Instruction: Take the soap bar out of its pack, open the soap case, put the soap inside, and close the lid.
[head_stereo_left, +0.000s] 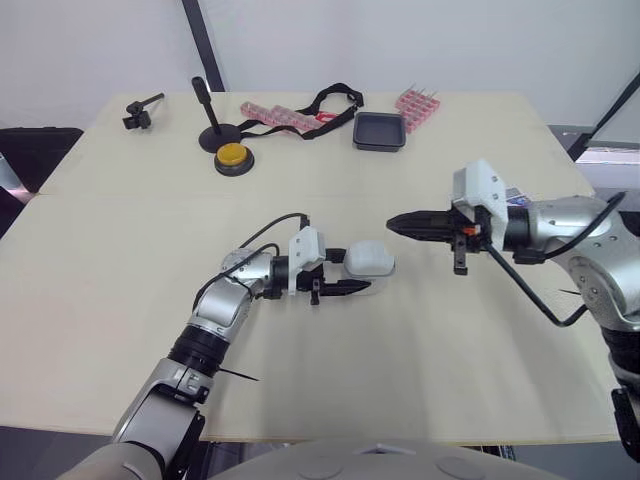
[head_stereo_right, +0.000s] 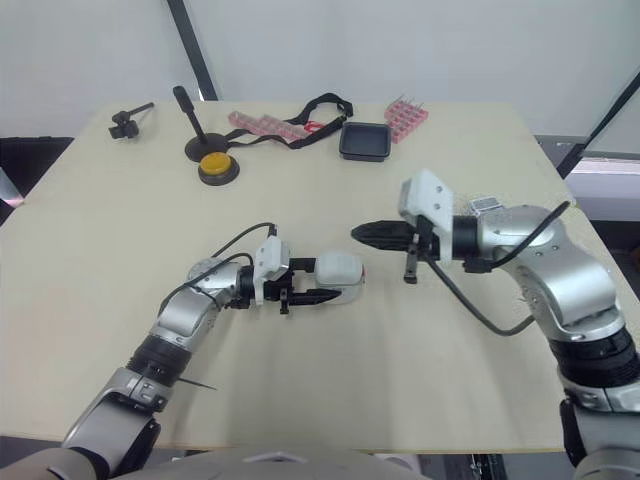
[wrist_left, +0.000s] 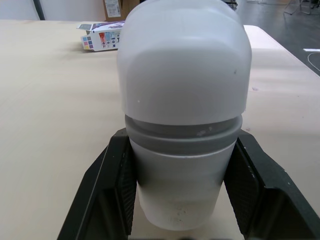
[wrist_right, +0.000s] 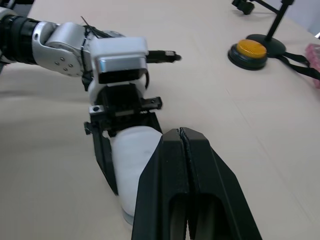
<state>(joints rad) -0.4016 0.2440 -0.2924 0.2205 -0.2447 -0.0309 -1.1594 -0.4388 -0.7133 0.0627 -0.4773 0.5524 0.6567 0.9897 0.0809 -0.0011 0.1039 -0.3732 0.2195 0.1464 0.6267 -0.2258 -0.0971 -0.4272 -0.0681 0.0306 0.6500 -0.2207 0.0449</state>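
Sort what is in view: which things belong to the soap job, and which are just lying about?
Job: white rounded plastic soap case, held by left gripper; colourful printed cardboard box, likely the soap pack; right gripper, shut.
Lying about: yellow push button; black square tray; black strap; pink packs; black stand; small black clamp.

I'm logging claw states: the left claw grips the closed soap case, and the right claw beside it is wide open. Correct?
Not quite: the right claw is shut, not open, as the right wrist view shows. The left claw does grip the closed soap case.
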